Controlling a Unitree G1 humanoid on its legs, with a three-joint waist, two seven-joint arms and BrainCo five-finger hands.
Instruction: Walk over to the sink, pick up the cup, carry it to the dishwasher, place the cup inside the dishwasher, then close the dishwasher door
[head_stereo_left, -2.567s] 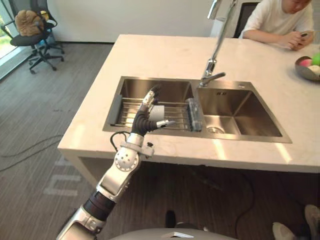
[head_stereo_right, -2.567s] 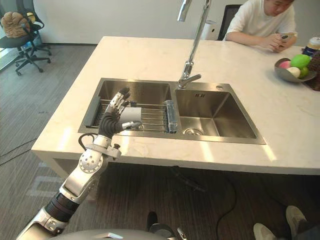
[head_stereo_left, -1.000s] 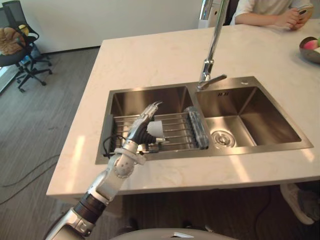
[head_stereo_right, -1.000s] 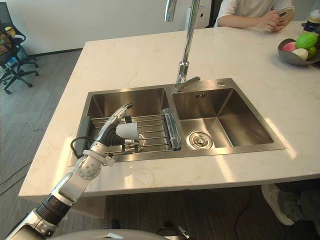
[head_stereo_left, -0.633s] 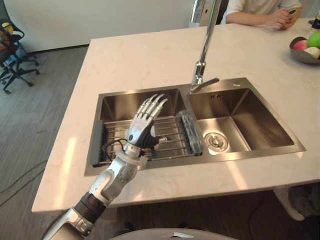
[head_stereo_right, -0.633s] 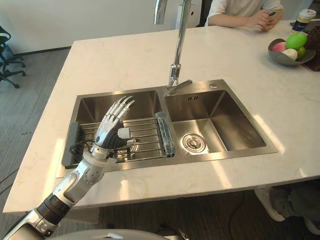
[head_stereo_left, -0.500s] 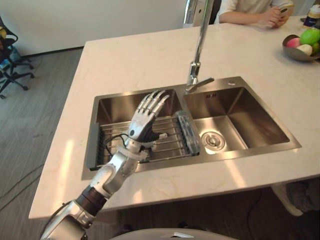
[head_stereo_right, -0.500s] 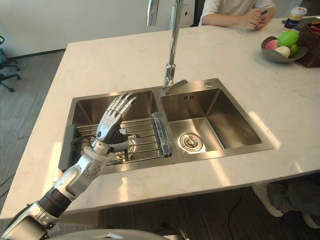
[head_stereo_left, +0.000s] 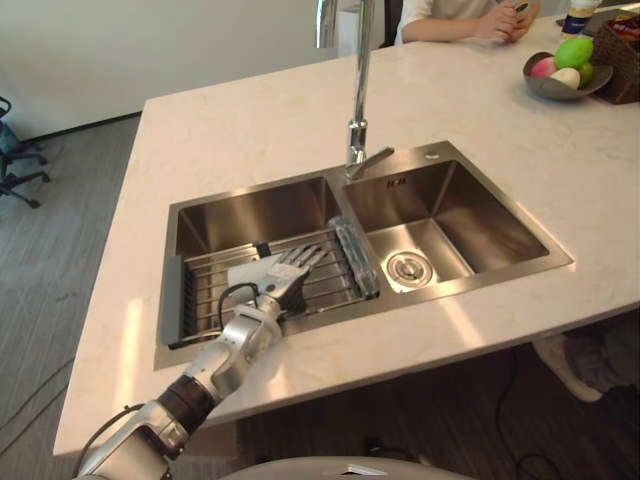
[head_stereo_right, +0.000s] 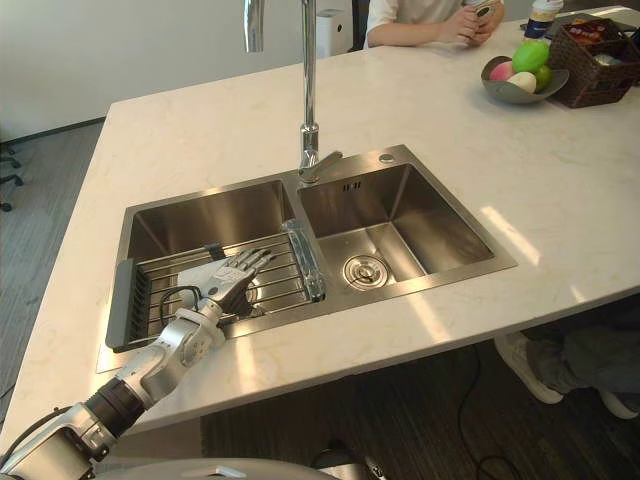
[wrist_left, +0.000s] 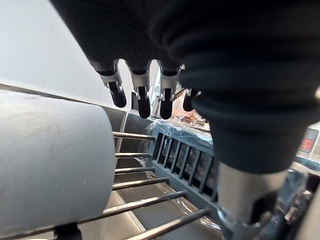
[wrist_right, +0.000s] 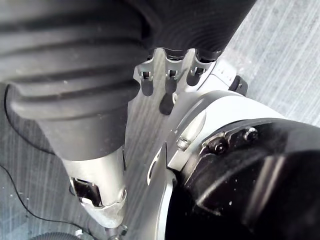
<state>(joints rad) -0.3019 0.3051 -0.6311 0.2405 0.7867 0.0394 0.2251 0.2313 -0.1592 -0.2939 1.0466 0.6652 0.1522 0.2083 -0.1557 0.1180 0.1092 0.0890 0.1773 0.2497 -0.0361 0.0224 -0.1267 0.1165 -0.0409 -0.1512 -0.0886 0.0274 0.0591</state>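
Note:
A pale grey cup (head_stereo_left: 243, 272) lies on its side on the wire rack (head_stereo_left: 330, 275) in the left basin of the steel sink (head_stereo_left: 250, 205). My left hand (head_stereo_left: 283, 278) rests low over the rack, right beside the cup, with its fingers (wrist_left: 141, 95) straight and spread and the thumb (wrist_left: 240, 200) apart. In the left wrist view the cup (wrist_left: 50, 165) is a large cylinder next to the palm, and nothing is curled round it. My right hand (wrist_right: 167, 82) hangs over the floor with relaxed fingers and holds nothing.
A tall tap (head_stereo_left: 358, 100) stands between the basins. The right basin (head_stereo_left: 450, 215) has a drain (head_stereo_left: 407, 266). A clear strip (head_stereo_left: 353, 256) edges the rack. A fruit bowl (head_stereo_left: 563, 78) and a basket (head_stereo_right: 600, 45) sit far right. A person (head_stereo_left: 450, 15) sits across the counter.
The camera has shifted, so the sink sits further left. My left hand has dropped from upright above the rack to lying flat on it beside the cup.

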